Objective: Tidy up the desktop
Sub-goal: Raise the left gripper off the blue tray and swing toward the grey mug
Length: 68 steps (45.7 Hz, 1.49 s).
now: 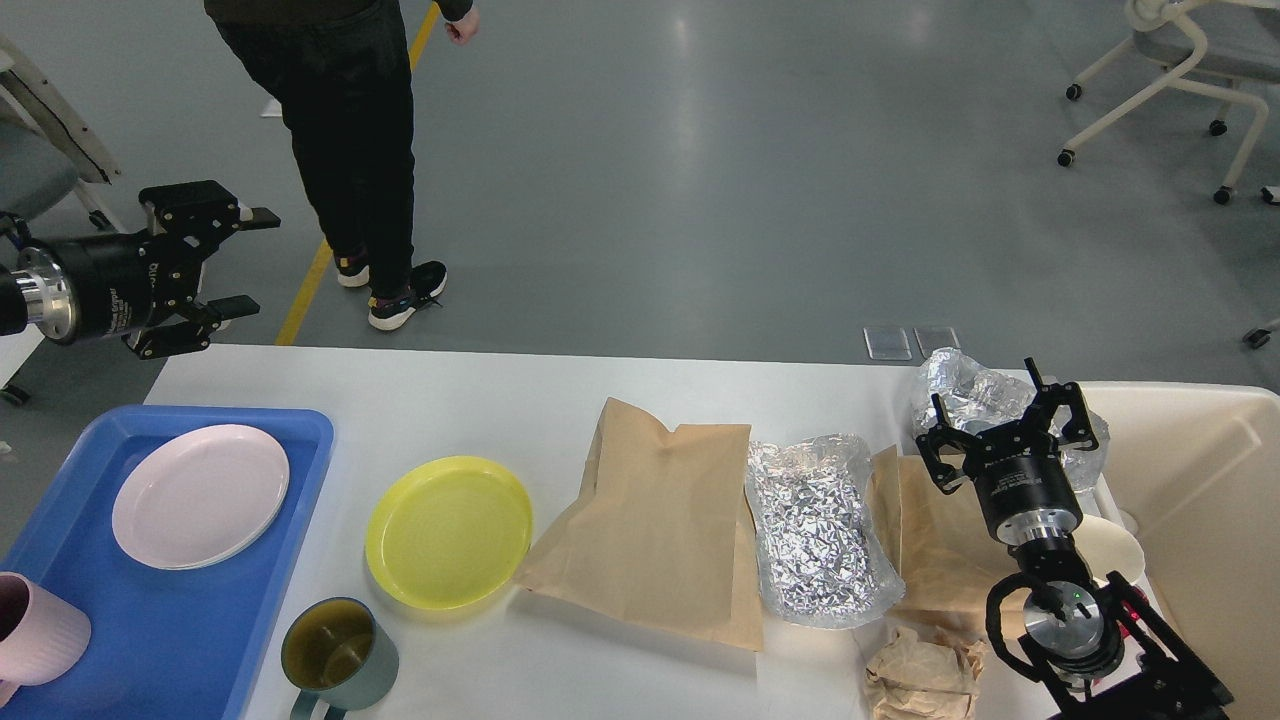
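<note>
Green mug (pixel 338 655) on white desktop (pixel 450 400); grey floor (pixel 700 150) beyond; left gripper (pixel 245 262), right gripper (pixel 1005 425) both spread, empty.

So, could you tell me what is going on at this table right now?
A two-armed robot is tidying the desktop. Its right hand is open above a crumpled foil bag next to the cream bin, holding nothing. Its left hand is open too, raised off the table's left end. A pink plate already sits in the blue tray. A yellow plate, a green mug, paper bags and another foil bag are on the table.
</note>
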### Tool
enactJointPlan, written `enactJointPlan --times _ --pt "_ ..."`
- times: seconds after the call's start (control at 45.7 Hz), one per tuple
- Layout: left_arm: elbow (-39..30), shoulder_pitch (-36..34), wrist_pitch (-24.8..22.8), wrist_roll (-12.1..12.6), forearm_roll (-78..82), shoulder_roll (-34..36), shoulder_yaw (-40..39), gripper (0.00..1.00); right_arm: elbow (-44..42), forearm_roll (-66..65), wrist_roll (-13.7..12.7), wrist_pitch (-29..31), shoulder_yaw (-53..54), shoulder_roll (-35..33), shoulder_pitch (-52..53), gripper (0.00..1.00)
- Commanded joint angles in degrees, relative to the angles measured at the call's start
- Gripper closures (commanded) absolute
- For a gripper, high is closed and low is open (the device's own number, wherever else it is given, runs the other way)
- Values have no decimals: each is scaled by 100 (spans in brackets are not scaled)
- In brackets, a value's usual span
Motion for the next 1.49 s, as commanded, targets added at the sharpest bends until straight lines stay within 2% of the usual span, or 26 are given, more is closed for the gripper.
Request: enactJointPlan --times 0.0,0.088,0.153,0.219,0.263,0.328,0.438,0.504,0.591,0.723,0.898,1.117,1.336,1.467 --pt "-111 -1617 -138 3 9 -551 2215 3 3 0 0 0 0 0 0 0" --pt "-216 -2961 -349 -15 18 -1218 3814 3 3 0 0 0 0 0 0 0" --pt "-532 -3910 -472 -155 -52 -1798 4931 4 3 0 0 0 0 0 0 0" --pt "-822 -4571 -569 -243 -149 -2422 5601 3 3 0 0 0 0 0 0 0" --pt "-1007 -4975 -717 -217 -184 -2879 5926 3 3 0 0 0 -8 0 0 0" --pt "-1209 -5467 -1165 -226 -210 -3179 6164 3 3 0 0 0 0 0 0 0" --pt "-1797 -6241 -1860 -226 -684 -3285 6331 3 3 0 0 0 0 0 0 0" --pt "-2456 -6891 -1887 -226 -1088 -3521 6647 4 3 0 0 0 0 0 0 0" --pt "-3151 -7612 -1852 -226 -1694 -4163 6964 4 3 0 0 0 0 0 0 0" --pt "-3653 -8070 -1870 -217 -2275 -4840 7368 4 -6 0 0 0 0 0 0 0" --pt "-4014 -8168 -1922 -226 -2566 -4982 7474 4 3 0 0 0 0 0 0 0" --pt "-3961 -7869 -1870 -261 -2566 -4947 7465 3 3 0 0 0 0 0 0 0" --pt "-3592 -6315 -1519 -191 -2443 -4394 7369 4 3 0 0 0 0 0 0 0" --pt "-3548 -5488 -1124 -191 -1478 -3884 6965 7 3 0 0 0 0 0 0 0"
